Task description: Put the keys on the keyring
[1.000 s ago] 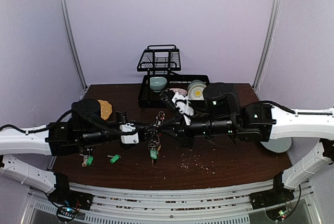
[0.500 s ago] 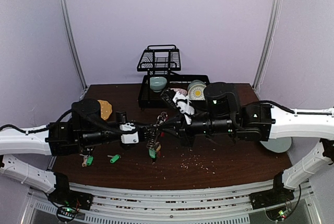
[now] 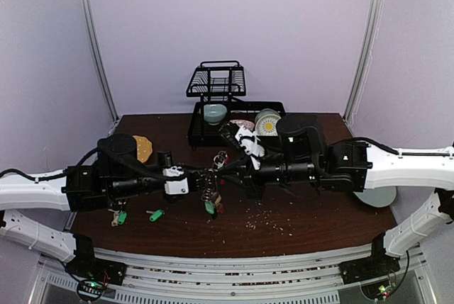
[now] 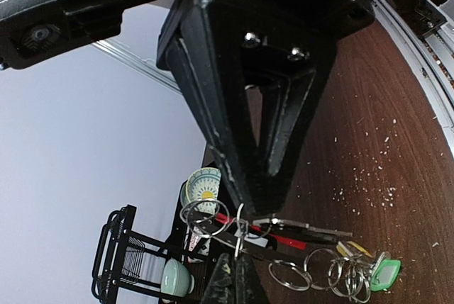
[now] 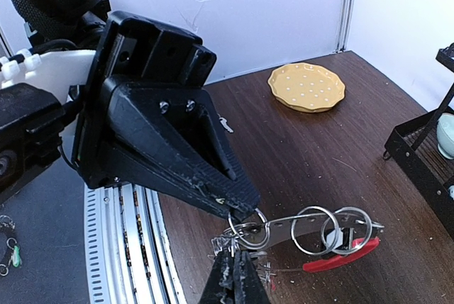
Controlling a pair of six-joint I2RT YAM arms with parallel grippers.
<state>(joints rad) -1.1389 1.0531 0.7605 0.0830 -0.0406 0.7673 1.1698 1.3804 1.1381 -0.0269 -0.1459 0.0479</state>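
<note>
Two robot arms are meeting tip to tip above the middle of the dark wooden tabletop (image 3: 312, 220), where the left gripper (image 3: 206, 172) and the right gripper (image 3: 224, 170) are together holding the keyring (image 5: 338, 255) in the air between them. Both sets of jaws are standing narrow, pressed together on the ring's metal. The wrist views are showing the two black tips pinching wire loops just beside each other, though exactly which loop each is gripping cannot be told. The keyring's red sheathed arc is lying out sideways from the grip, while a cluster of small split rings and a green tag (image 4: 383, 273) are hanging off it. Two loose keys (image 3: 156, 214) with green tags are lying on the tabletop at the near left, beneath the left arm and well apart from the keyring. A black wire dish rack (image 3: 216, 81) is standing at the far edge with a pale green bowl (image 3: 215, 113) sitting in it. A yellow dotted plate (image 5: 306, 86) is resting at the far left, and pale crumbs (image 3: 264, 215) are lying scattered across the near right.
</note>
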